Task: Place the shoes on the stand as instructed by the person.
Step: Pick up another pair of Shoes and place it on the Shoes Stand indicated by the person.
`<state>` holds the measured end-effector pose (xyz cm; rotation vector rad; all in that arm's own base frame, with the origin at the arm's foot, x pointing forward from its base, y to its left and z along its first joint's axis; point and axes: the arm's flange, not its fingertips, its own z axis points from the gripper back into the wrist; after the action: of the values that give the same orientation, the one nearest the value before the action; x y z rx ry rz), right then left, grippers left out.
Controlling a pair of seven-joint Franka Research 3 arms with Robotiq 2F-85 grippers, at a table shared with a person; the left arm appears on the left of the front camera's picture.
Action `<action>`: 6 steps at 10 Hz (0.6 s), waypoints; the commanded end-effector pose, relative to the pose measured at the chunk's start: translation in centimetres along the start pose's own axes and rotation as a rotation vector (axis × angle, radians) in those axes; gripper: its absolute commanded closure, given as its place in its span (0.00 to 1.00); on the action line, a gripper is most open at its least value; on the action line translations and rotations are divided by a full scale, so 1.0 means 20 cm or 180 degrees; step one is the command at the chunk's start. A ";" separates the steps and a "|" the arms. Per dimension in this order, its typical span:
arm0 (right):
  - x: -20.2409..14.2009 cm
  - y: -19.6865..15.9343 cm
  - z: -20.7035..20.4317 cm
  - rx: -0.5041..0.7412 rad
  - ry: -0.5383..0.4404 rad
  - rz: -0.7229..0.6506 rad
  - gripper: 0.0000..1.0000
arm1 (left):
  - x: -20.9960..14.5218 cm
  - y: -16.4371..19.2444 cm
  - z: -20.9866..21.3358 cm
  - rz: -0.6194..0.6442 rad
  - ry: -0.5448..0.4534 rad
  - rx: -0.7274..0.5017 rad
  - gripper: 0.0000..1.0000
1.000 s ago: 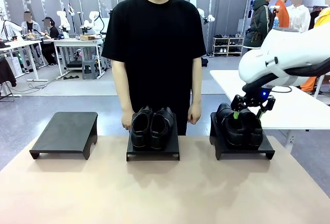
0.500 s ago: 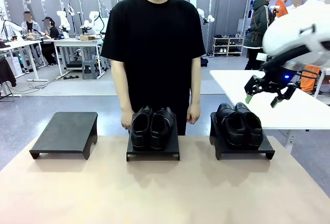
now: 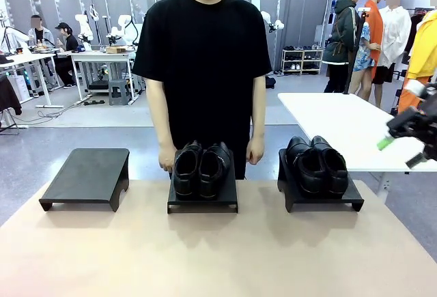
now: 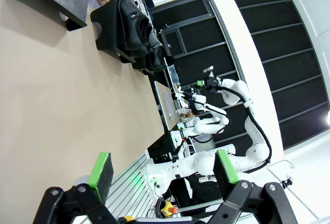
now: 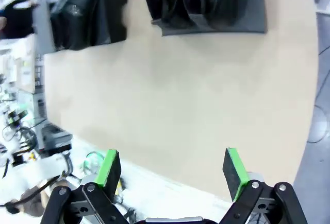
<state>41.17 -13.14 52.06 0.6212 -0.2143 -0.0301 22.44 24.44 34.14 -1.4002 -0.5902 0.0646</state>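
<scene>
Two pairs of glossy black shoes rest on low black stands. One pair (image 3: 201, 167) is on the middle stand (image 3: 203, 203), right in front of the person (image 3: 205, 65), whose hands hang by it. The other pair (image 3: 316, 166) is on the right stand (image 3: 321, 199). My right gripper (image 3: 399, 151) hangs open and empty at the right edge, above and clear of that pair. In the right wrist view its green pads (image 5: 233, 168) stand wide over the table, with shoes on a stand (image 5: 206, 0) far ahead. My left gripper (image 4: 162, 170) is open and empty, shoes (image 4: 136, 26) far off.
A third black stand (image 3: 85, 174) sits bare at the table's far left. The tan tabletop (image 3: 218, 256) stretches wide in front of the stands. A white table (image 3: 341, 126) stands behind at the right, with other people farther back.
My right gripper lifted off the right pair of shoes and drew back up and to the right edge, empty. The shoes stayed on their stand. The person has not moved.
</scene>
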 end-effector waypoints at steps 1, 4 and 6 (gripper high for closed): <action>-0.17 -0.23 0.06 0.0520 0.0054 0.0073 0.00 | -0.01 -0.01 0.00 -0.0032 0.0008 -0.0030 0.00; -0.45 -0.60 0.07 0.1135 -0.0240 -0.0218 0.00 | -0.01 -0.01 0.00 -0.0032 0.0008 -0.0030 0.00; -0.63 -0.79 0.03 0.1546 -0.0439 -0.0332 0.00 | -0.01 -0.01 0.00 -0.0032 0.0008 -0.0030 0.00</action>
<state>29.37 -24.55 42.02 1.0416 -0.2886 -0.1360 22.44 24.44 34.14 -1.4002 -0.5903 0.0649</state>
